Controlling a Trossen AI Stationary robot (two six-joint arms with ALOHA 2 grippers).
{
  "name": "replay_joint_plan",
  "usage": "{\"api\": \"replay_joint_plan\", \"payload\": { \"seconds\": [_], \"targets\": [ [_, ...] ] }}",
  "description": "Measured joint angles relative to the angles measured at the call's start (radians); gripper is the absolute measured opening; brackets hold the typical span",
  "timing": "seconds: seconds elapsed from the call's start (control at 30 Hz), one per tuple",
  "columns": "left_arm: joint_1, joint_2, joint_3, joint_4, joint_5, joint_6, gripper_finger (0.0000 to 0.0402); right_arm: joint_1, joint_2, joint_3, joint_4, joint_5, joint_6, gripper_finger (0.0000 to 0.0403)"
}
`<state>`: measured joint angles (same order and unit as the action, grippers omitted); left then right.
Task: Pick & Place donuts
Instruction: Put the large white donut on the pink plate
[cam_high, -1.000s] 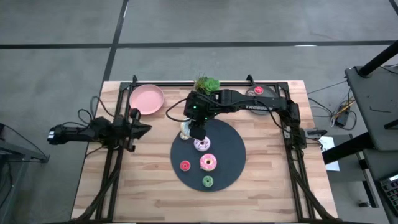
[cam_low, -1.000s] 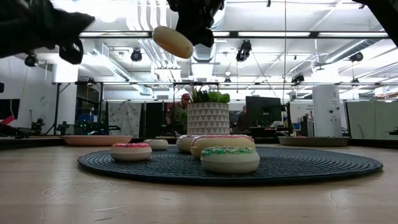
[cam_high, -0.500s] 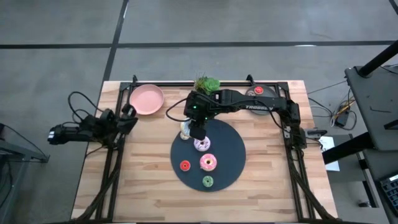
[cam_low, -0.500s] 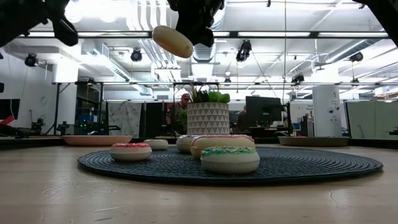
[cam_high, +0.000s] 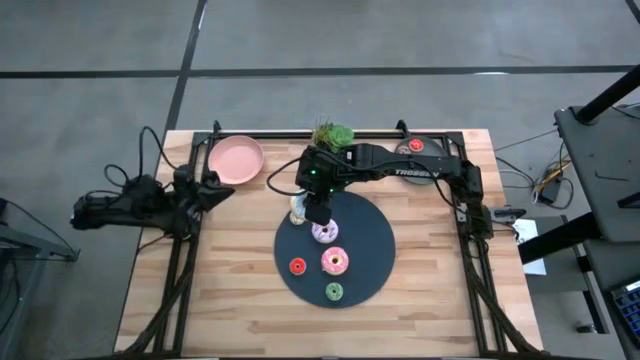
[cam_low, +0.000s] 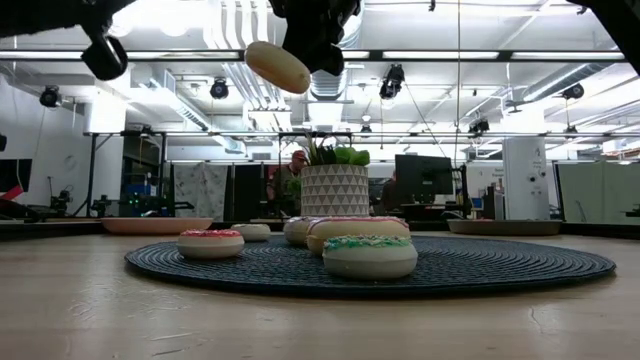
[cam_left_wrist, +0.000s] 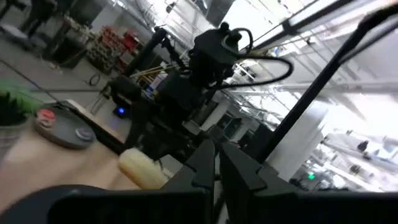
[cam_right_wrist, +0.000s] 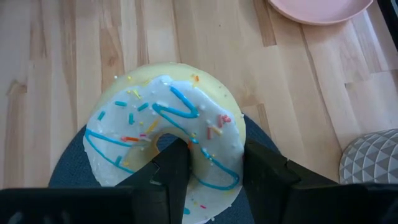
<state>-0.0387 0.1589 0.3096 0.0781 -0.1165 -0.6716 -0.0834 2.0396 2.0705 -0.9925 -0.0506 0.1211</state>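
My right gripper (cam_high: 316, 207) hangs over the far left rim of the dark round disc (cam_high: 370, 225), shut on a white-frosted donut (cam_right_wrist: 165, 134) with blue lines and sprinkles, which the low view shows high above the table (cam_low: 278, 67). On the disc lie a purple-white donut (cam_high: 325, 233), a pink one (cam_high: 335, 262), a small red one (cam_high: 297, 266) and a small green one (cam_high: 333, 291). A small cream one (cam_low: 252, 232) rests farther back. My left gripper (cam_high: 217, 190) is shut and empty, raised by the table's left edge. My right gripper holds the white donut by one side of its ring (cam_right_wrist: 214, 146). One finger (cam_right_wrist: 171, 171) stands in the hole and the other (cam_right_wrist: 264, 171) outside the rim. The fingers come from above, pointing down. The donut is lifted clear and hangs tilted below them (cam_low: 278, 67).
A pink plate (cam_high: 236, 160) sits at the far left corner. A potted plant in a white patterned pot (cam_high: 333, 135) stands at the far edge, and a grey plate (cam_high: 412, 147) lies to its right. Bare wood shows left of and in front of the disc.
My left arm has risen beside the table's left edge, tipping as it went; in the low view it has climbed nearly out of the top of the picture. My right gripper and the white donut have kept still.
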Motion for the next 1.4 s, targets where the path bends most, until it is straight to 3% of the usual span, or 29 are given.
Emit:
{"api": "replay_joint_plan", "payload": {
  "seconds": [0.23, 0.4, 0.73, 1.17, 1.4],
  "targets": [
    [0.0, 0.083, 0.109, -0.063, 0.027, -0.046, 0.0, 0.0, 0.0, 0.0, 0.002, 0.0, -0.016, 0.0123],
    [0.0, 0.158, 0.17, -0.179, 0.026, -0.2, 0.0, 0.0, 0.0, 0.0, 0.002, 0.0, -0.021, 0.0123],
    [0.0, 0.246, 0.187, -0.195, 0.024, -0.378, 0.0005, 0.0, 0.0, 0.0, 0.003, 0.0, -0.04, 0.0123],
    [0.001, 0.31, 0.186, -0.175, 0.017, -0.469, 0.0129, 0.0, 0.0, 0.0, 0.002, 0.0, -0.046, 0.0123],
    [0.001, 0.339, 0.185, -0.158, 0.029, -0.456, 0.0151, 0.0, 0.0, 0.0, 0.002, 0.0, -0.047, 0.0123]
  ]
}}
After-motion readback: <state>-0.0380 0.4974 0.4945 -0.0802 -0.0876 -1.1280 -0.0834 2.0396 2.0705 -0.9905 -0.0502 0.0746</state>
